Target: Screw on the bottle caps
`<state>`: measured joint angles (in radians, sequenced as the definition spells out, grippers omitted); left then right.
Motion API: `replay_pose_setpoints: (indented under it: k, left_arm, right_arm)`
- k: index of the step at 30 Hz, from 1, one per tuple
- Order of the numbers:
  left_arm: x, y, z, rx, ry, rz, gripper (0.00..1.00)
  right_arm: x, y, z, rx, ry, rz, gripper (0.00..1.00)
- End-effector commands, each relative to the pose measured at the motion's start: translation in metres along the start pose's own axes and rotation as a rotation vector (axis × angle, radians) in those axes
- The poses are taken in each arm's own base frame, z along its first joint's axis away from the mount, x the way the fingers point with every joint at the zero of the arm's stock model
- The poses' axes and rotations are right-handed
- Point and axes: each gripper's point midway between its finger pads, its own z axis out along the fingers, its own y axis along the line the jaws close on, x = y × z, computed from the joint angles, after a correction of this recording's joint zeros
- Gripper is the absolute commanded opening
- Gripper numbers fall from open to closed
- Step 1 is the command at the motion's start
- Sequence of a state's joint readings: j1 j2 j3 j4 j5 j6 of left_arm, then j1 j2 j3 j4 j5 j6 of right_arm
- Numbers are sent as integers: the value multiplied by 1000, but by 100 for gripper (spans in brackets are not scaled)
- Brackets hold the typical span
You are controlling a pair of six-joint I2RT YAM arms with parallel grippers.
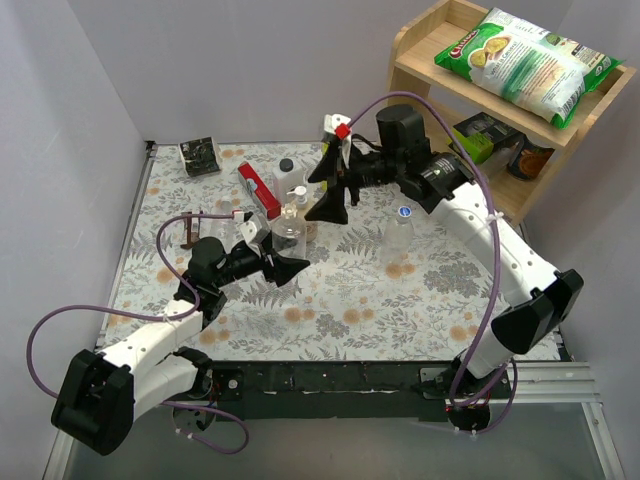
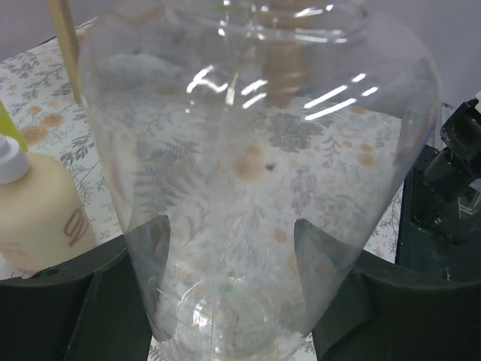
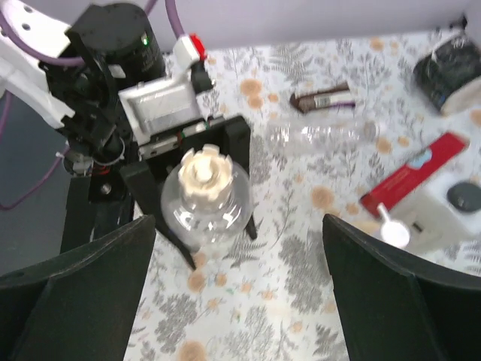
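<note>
While the left claw (image 1: 282, 257) clamps one clear bottle (image 3: 207, 218) upright, left of centre in the overhead view, its fingers (image 2: 113, 301) press opposite sides of the body. This presents the neck upward for capping. A pale yellowish cap (image 3: 201, 171) sits on that neck; whether it is threaded home cannot be told. The right claw (image 1: 330, 188) hangs directly above it, spread wide and holding nothing. It is placed, by judgement, to descend and twist the cap while the left braces the bottle against turning.

Count of clear bottles: three.
- The held one.
- A second bottle (image 1: 401, 238) standing on the table (image 1: 400, 300) right of centre, wearing a blue cap (image 1: 404, 212).
- A third bottle (image 3: 319, 138) lying on its side in the upper middle of the right wrist view, its neck too faint to judge.

Count of caps visible on the clear bottles: two. No further cap can be made out on them.
</note>
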<state>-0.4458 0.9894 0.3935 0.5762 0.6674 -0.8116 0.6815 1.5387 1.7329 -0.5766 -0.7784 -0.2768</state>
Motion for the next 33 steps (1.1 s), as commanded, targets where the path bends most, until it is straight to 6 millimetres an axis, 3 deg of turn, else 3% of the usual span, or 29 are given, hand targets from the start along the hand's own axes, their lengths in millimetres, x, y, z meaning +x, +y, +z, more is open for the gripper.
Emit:
replay_pose_setpoints:
  k: [1, 3, 7, 15, 25, 33]
  left_arm:
    - [-24, -13, 5, 91, -13, 56, 0]
    - [-27, -13, 7, 97, -9, 56, 0]
    - [-30, -12, 10, 112, -8, 56, 0]
    - [-35, -7, 21, 120, -6, 29, 0]
    - [-39, 0, 20, 61, -35, -22, 0]
    - [-35, 12, 13, -15, -50, -28, 0]
  right_arm:
    - [-48, 20, 10, -213, -164, -29, 98]
    - [-52, 28, 11, -270, -194, -20, 99]
    - [-40, 43, 15, -371, -198, 8, 98]
    - [-29, 55, 18, -421, -205, 11, 98]
    - [-6, 39, 19, -254, -131, 26, 98]
    - [8, 56, -4, -201, -67, -9, 98]
